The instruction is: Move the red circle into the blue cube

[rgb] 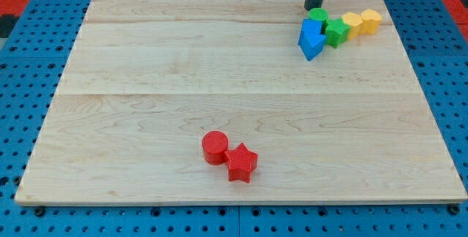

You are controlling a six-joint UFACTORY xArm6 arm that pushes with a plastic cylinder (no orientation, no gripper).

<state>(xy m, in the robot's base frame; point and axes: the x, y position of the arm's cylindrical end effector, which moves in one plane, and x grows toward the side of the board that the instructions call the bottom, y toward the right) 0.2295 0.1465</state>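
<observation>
The dark rod is seen at the view's top right, my tip point(310, 7) resting on the wooden board point(146, 61) just beside the view's-left edge of a green block point(317, 14) and holding nothing, as a bare rod with no jaws must. Directly below it in the view, a cluster of blocks is gathered: the blue cube of the task, a blue triangle touching it on the near side, a second green block point(336, 32) touching them on the view's right, and two yellow blocks point(352, 23) point(371, 20) trailing off towards the view's right. The red circle point(215, 148) is found well apart from all this, near the view's bottom centre, with a red star point(242, 162) touching it on its lower-right side. The circle therefore lies down and to the view's left of the tip, across most of the board, while the blue cube lies up and to the view's right of the circle. It is judged that the tip would have to be brought round to the circle's lower-left side, so that a push is directed towards the blue cube; the red star, pressed against the circle, could be dragged along or deflect it.
</observation>
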